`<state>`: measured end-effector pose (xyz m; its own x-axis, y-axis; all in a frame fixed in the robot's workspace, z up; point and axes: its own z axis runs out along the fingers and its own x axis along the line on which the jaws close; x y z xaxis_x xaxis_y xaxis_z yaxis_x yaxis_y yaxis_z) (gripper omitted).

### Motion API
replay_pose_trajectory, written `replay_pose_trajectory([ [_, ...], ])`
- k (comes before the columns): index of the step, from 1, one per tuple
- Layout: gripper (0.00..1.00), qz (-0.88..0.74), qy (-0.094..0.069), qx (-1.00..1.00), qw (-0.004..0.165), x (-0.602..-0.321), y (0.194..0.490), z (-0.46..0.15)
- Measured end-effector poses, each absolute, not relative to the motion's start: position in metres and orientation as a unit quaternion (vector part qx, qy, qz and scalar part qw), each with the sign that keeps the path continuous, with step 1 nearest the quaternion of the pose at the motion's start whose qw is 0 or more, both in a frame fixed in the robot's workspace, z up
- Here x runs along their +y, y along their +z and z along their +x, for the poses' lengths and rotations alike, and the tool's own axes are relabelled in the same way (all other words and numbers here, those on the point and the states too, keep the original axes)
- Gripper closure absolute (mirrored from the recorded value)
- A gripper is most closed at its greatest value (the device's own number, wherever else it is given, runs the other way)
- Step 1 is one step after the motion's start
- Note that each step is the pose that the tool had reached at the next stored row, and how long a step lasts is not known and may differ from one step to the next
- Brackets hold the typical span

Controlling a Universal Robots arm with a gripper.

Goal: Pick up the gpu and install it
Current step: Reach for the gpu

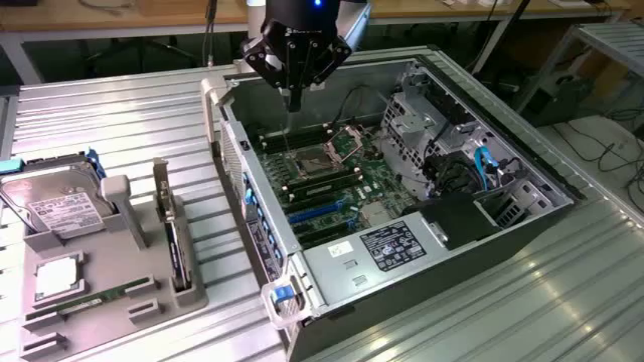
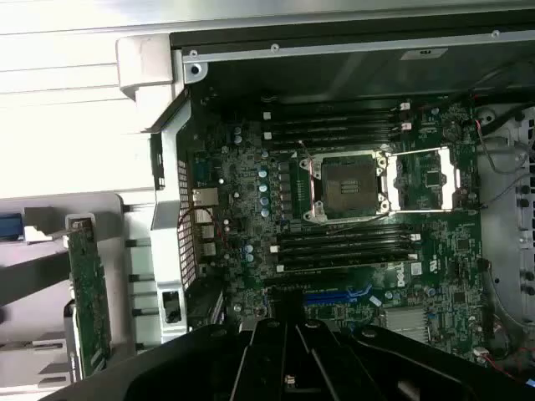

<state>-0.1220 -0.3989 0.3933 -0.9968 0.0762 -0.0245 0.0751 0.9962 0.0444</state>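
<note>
Closest to the wrist camera is the gripper [image 2: 286, 327], its black body and two fingers pointing down at the motherboard [image 2: 251, 184]. The fingers are pressed together and nothing sits between them. From the exterior view the gripper hangs over the far part of the open computer case [image 1: 231, 143], above the board and clear of it, its tip over the memory slots just beside the CPU socket [image 1: 307, 162]. The socket's metal load plate [image 1: 352, 139] is swung up and open. Blue expansion slots [image 1: 317, 211] lie on the nearer part of the board, and a power supply [image 1: 397, 245] with a white-and-black label fills the near end of the case.

The gpu [image 1: 176, 241] is outside the case, on the exterior view's left of it, well apart from the gripper, with the case's side wall between them. It stands on its long edge in a slot of a grey holder tray [image 1: 101, 332], with its silver bracket upright at the far end. In the wrist view its green board shows beside the case's perforated wall, seated in the same tray.

The tray also carries a silver hard drive [image 1: 56, 204] with a white label, propped at a tilt, a square CPU chip [image 1: 57, 275] lying flat, and a slim green RAM stick [image 1: 101, 296]. Tray and case both rest on a ribbed metal table [image 1: 523, 302].
</note>
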Motion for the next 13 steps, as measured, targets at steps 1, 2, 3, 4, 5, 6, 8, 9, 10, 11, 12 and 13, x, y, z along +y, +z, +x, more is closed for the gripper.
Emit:
replay_pose_trajectory([
  [1, 0.89, 0.038, 0.022, 0.999, 0.013, -0.399, 0.393, -0.122],
  [2, 0.89, 0.038, 0.022, 0.999, 0.013, -0.399, 0.393, -0.125],
  [3, 0.89, 0.038, 0.022, 0.999, 0.013, -0.399, 0.393, -0.126],
  [4, 0.89, 0.038, 0.022, 0.999, 0.013, -0.399, 0.393, -0.128],
  [5, 0.89, 0.038, 0.022, 0.999, 0.013, -0.399, 0.393, -0.129],
  [6, 0.89, 0.038, 0.022, 0.999, 0.013, -0.399, 0.393, -0.130],
  [8, 0.89, 0.038, 0.022, 0.999, 0.013, -0.399, 0.393, -0.133],
  [9, 0.89, 0.038, 0.022, 0.999, 0.013, -0.399, 0.393, -0.134],
  [10, 0.89, 0.038, 0.022, 0.999, 0.013, -0.399, 0.393, -0.136],
  [11, 0.89, 0.038, 0.022, 0.999, 0.013, -0.399, 0.393, -0.137],
  [12, 0.89, 0.038, 0.022, 0.999, 0.013, -0.399, 0.393, -0.138],
  [13, 0.89, 0.038, 0.022, 0.999, 0.013, -0.399, 0.393, -0.139],
])
